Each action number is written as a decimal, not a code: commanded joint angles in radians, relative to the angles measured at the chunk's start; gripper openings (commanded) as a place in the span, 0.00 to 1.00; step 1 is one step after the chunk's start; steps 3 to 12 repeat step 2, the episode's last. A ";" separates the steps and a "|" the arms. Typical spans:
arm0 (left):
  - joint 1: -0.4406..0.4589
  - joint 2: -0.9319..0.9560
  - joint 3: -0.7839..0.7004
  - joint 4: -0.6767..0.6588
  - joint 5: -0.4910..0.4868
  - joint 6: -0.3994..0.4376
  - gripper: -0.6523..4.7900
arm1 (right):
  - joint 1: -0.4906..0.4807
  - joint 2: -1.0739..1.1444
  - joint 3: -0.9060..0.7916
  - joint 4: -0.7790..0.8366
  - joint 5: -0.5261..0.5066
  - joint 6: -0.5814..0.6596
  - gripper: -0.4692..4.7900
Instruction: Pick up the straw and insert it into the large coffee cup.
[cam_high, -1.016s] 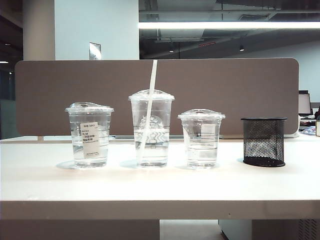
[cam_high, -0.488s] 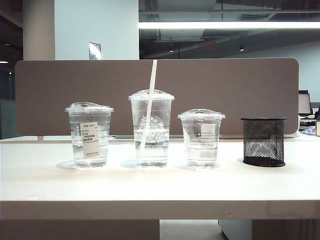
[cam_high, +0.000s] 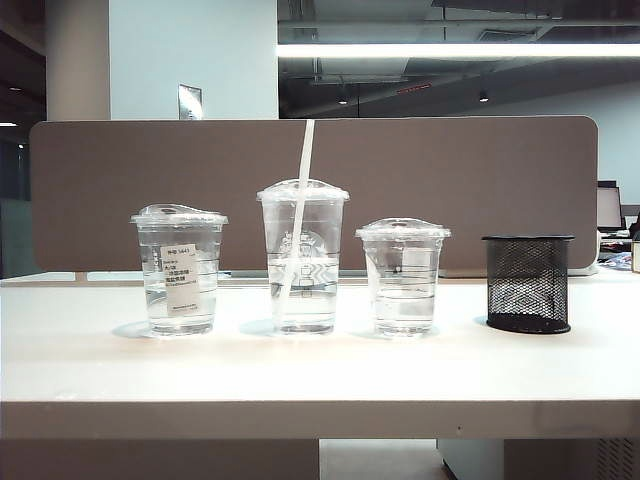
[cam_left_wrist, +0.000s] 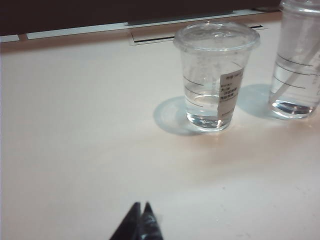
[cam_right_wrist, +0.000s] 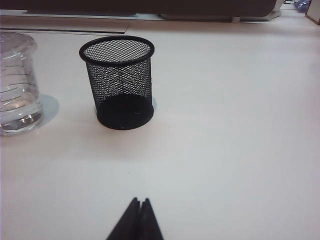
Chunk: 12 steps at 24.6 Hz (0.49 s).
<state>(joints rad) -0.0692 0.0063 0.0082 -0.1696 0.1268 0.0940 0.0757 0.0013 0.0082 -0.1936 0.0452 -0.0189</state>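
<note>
Both claws sit pulled back over the near part of the white table (cam_high: 320, 370), neither one touching a thing. The left claw (cam_left_wrist: 139, 214) has its two dark fingertips pressed together, nothing between them, hovering above bare table well short of the labelled cup (cam_left_wrist: 215, 75). The right claw (cam_right_wrist: 140, 210) is the same picture: tips pinched tight, nothing held, pointed toward the black mesh holder (cam_right_wrist: 119, 82), which stands well apart from it. Neither claw shows in the exterior view.

Now the straw (cam_high: 298, 200). It stands in the large coffee cup (cam_high: 302, 255), the middle and tallest of the three clear lidded cups. Its long axis runs nearly upright with a slight lean: the top end pokes up through the domed lid, well above it, tipped a touch to the right, while the lower end slants down to the left toward the base of the cup, through the clear water. The left wrist view catches the lower part of that cup at the frame edge, a pale slanted line showing inside it.

To the right of the large cup stands the shortest cup (cam_high: 403, 275), then the mesh holder at the far right.
</note>
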 joint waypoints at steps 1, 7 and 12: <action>0.000 0.001 0.001 -0.002 0.001 0.003 0.11 | -0.001 -0.001 -0.007 0.013 0.001 0.000 0.09; 0.000 0.001 0.001 -0.002 0.001 0.003 0.11 | -0.001 -0.001 -0.007 0.013 0.001 0.000 0.09; 0.000 0.001 0.001 -0.002 0.001 0.003 0.11 | -0.001 -0.001 -0.007 0.013 0.001 0.000 0.09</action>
